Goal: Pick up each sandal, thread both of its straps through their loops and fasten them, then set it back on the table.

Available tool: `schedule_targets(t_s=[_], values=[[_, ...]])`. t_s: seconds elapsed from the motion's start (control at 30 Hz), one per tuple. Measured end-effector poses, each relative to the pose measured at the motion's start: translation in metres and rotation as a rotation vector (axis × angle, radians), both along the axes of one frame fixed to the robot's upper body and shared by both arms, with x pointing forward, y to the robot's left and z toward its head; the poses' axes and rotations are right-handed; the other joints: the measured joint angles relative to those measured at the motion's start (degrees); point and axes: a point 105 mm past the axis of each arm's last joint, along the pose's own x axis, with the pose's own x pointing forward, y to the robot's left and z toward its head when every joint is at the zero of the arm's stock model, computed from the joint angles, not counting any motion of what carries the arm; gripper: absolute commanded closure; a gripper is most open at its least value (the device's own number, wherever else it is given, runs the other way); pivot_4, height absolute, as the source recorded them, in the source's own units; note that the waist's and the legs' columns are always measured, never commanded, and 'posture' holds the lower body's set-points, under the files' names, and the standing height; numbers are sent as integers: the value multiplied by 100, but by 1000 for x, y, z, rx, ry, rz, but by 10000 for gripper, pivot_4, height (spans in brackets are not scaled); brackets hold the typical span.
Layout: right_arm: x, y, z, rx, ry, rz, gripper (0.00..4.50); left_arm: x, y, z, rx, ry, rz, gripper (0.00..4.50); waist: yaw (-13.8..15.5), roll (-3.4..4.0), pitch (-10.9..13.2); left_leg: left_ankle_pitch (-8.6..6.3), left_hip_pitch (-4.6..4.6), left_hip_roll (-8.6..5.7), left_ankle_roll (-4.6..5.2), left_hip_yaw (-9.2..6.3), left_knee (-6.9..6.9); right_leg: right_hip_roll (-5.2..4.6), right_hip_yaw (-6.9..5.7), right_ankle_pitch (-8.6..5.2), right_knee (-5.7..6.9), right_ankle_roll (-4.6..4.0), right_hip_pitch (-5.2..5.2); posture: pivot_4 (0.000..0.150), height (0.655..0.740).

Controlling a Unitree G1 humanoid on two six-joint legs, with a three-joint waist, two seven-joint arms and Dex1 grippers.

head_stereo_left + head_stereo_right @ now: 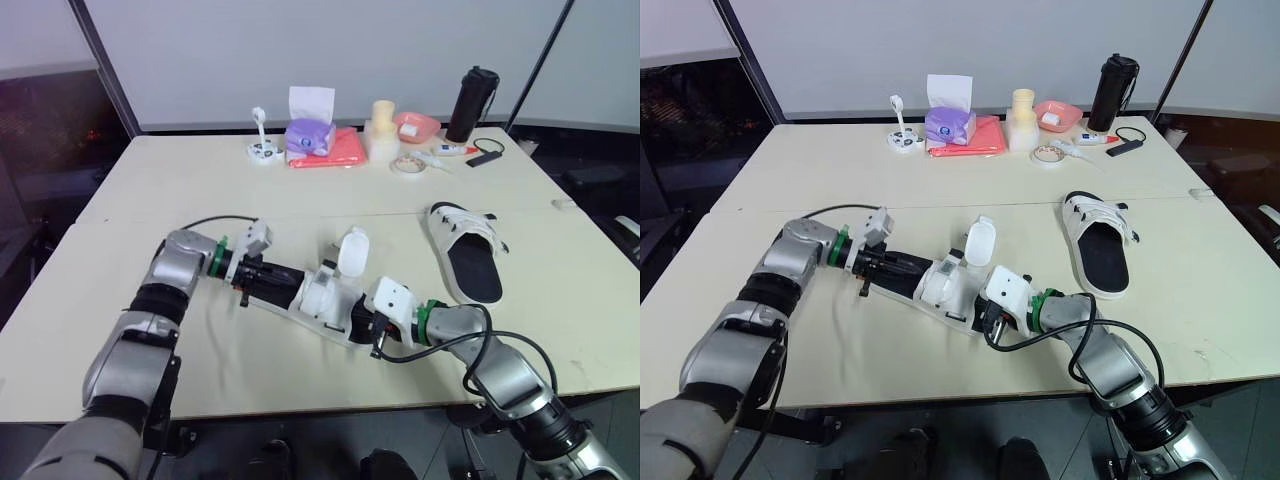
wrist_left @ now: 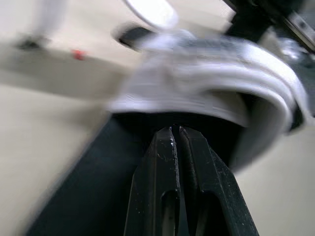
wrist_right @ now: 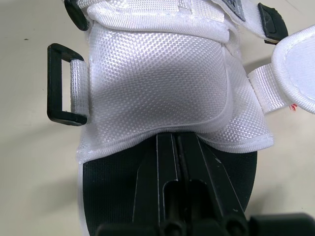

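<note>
**Sandal strap step: two sandals, one in the pincers**

The left pincer (image 2: pixel 176 132) has its fingers pressed together with no gap. Its tips are tucked onto the black footbed, under the white upper of the near sandal (image 1: pixel 322 292). That sandal sits low over the front middle of the surface (image 1: pixel 150 200); I can't tell if it's lifted or resting. One strap flap (image 1: pixel 352 250) stands up loose, so nothing looks fastened yet. The right pincer (image 3: pixel 176 137) is closed the same way and poked in from the other end.

My take is that neither one really grips anything right now. To thread well, I'd have one pincer pin the sole steady. The other should back out, open, and take the strap by its tip, then feed it straight through the black loop (image 3: pixel 60 83) and fold it back flat. Going in at an angle will probably bunch the webbing.

Further right, the second sandal (image 1: pixel 468 250) lies flat, well apart from both pincers.

Count:
- sandals: two
- pincers: two
- tissue box (image 1: pixel 309 130), tape roll (image 1: pixel 407 164), pink bowl (image 1: pixel 417 126), black bottle (image 1: pixel 473 103): one each, along the far edge
</note>
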Motion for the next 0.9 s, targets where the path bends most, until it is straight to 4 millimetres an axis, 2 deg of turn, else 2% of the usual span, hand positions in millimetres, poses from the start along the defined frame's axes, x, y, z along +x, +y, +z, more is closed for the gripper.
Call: schedule_targets(t_s=[0.23,0.47,0.9], values=[[0,-1,0,0,0,-2,45000,-12,-12,-5,0,-15,-52,42903,4,1,0,0,1,3,0,1,1,-1,3,0,-1,0,1,1500,7400],[2,-8,2,-15,-4,-12,45000,-30,-22,-1,-61,59,-94,42903,15,2,1,0,0,6,0,0,1,-2,3,-1,-2,-1,2,1500,7400],[9,-25,8,-30,-7,-63,45000,-50,-21,3,-93,109,-116,42903,17,9,5,0,-1,9,0,1,0,-5,5,-1,-3,-2,0,1500,7400]])
